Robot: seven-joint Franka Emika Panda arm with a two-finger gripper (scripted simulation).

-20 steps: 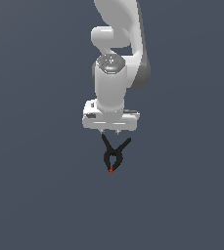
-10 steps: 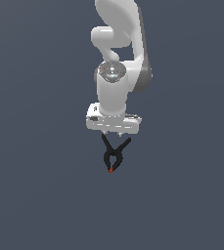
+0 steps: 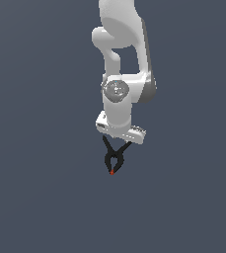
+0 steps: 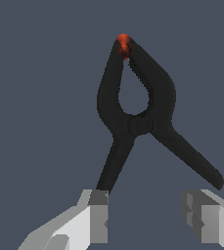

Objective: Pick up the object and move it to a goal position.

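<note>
Wrist view: one of the fingers (image 4: 98, 215) sits at the end of one clamp (image 4: 135, 114) handle, the other stands clear of the second handle with a wide gap between them, so the fingers are apart and not clamped on anything yet. Exterior view: clamp (image 3: 114, 157) lies on the plain grey table directly under the gripper (image 3: 118, 139), no table edge visible, red tip pointing away from the arm. The gripper is still turning and moving toward the right-hand handle.

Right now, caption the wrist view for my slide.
Small black spring clamp with red-orange tip beyond the open white gripper fingers.
</note>
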